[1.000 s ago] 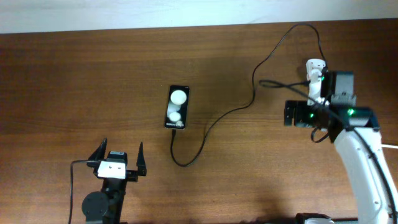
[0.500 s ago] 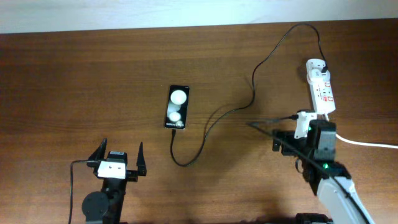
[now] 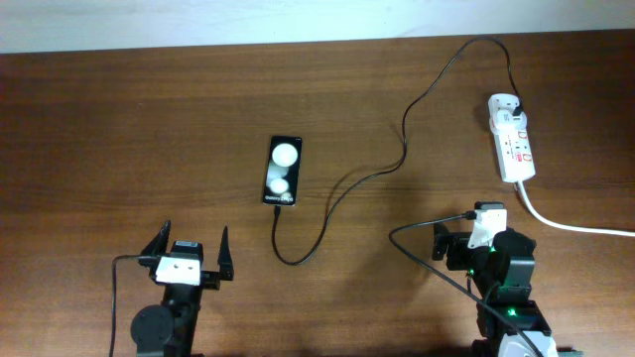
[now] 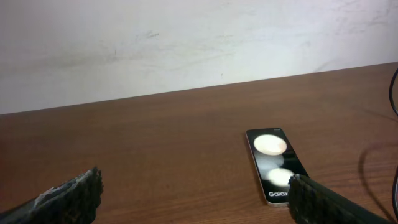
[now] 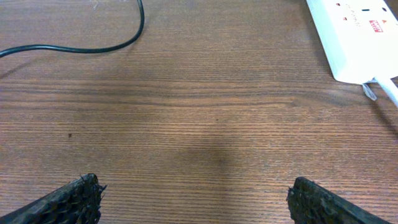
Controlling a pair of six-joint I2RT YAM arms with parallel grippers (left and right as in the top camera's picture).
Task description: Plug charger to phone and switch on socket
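The black phone [image 3: 282,171] [image 4: 273,162] lies flat at mid-table, its screen showing two white reflections. The thin black charger [image 3: 405,139] [image 5: 93,48] runs from the far end of the white socket [image 3: 513,139] [image 5: 360,37], loops across the table, and its free end meets the phone's near short edge. My left gripper [image 3: 193,243] [image 4: 196,186] is open and empty, near and left of the phone. My right gripper [image 3: 482,238] [image 5: 194,186] is open over bare wood, nearer than the socket, touching nothing.
A thick white cord [image 3: 566,223] [image 5: 388,90] leaves the socket's near end and runs off to the right. The wooden table [image 3: 119,129] ends at a pale wall along the far side. The cable loop [image 3: 290,260] lies between the two arms.
The right arm has pulled back from over the socket toward the table's near edge, jaws staying open. The left arm, phone and cable have not moved.
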